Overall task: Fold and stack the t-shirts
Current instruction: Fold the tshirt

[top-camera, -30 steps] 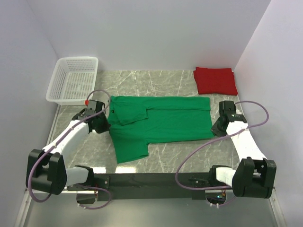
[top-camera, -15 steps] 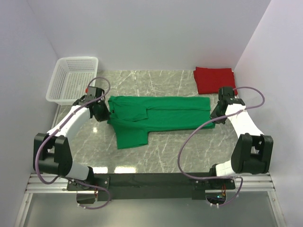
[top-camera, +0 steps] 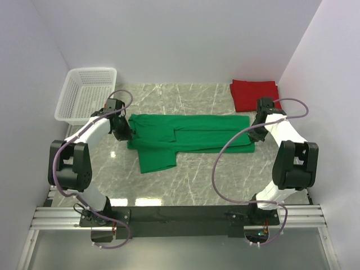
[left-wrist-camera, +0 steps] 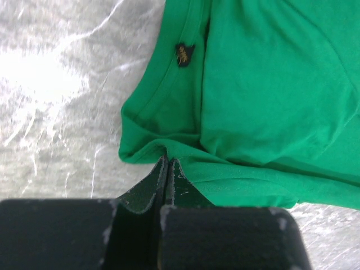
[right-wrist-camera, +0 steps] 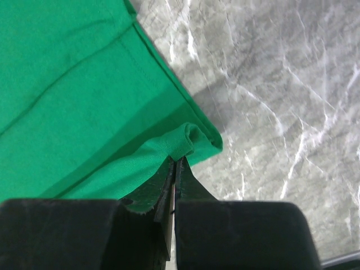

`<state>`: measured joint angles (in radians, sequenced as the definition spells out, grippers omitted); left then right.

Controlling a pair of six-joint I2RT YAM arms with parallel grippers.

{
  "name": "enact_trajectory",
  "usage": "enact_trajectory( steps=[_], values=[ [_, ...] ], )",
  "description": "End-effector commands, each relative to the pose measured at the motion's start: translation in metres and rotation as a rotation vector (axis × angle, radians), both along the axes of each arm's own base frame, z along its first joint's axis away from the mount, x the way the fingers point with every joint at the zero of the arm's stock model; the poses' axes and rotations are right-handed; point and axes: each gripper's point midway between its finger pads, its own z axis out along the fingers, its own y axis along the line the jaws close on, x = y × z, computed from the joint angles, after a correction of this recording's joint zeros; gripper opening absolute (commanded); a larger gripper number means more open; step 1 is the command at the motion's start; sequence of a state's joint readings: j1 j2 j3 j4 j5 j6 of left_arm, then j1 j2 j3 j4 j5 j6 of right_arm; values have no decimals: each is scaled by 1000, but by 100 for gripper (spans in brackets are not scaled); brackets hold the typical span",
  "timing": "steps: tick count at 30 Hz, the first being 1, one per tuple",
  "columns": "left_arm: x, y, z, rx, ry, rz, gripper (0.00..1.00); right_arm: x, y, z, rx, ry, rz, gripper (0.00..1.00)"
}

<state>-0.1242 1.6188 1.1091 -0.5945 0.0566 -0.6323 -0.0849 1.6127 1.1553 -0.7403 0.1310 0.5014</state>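
The green t-shirt [top-camera: 191,134] lay across the middle of the marble desk [top-camera: 197,183], its long side running from 9 o'clock to 3 o'clock. It was partly doubled over on itself, and one flap hung toward 6 o'clock near its left end. The left gripper [left-wrist-camera: 167,161] sat at the shirt's 9 o'clock edge. In the wrist view its jaws were pressed together with no gap, and their tips nipped a thin fold of green cloth at the corner below the collar band, where a small dark label [left-wrist-camera: 183,53] showed. The right gripper [right-wrist-camera: 175,162] sat at the shirt's 3 o'clock edge with its jaws likewise clamped tight. A small rolled bunch of the hem was caught right at their tips, and grey marble lay just past that corner. The red t-shirt [top-camera: 256,94] rested as a folded rectangle at about 1 o'clock on the desk, against the far right corner, near the right arm but apart from the green cloth. A white mesh basket [top-camera: 87,95] stood at 10 o'clock, clear of both shirts.
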Motion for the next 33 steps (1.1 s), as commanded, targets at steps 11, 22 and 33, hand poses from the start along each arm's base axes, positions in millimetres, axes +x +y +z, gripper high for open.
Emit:
enact_trajectory(
  steps=[11, 22, 33],
  values=[
    [38, 0, 11, -3, -87, -10, 1, 26, -16, -21, -30, -4, -54, 0],
    [45, 1, 8, 1, -115, 6, 7, 35, -14, -32, -5, -20, -64, 16],
    [25, 6, 63, 22, -274, 12, 85, 46, 15, 39, 75, -273, -13, 56]
  ],
)
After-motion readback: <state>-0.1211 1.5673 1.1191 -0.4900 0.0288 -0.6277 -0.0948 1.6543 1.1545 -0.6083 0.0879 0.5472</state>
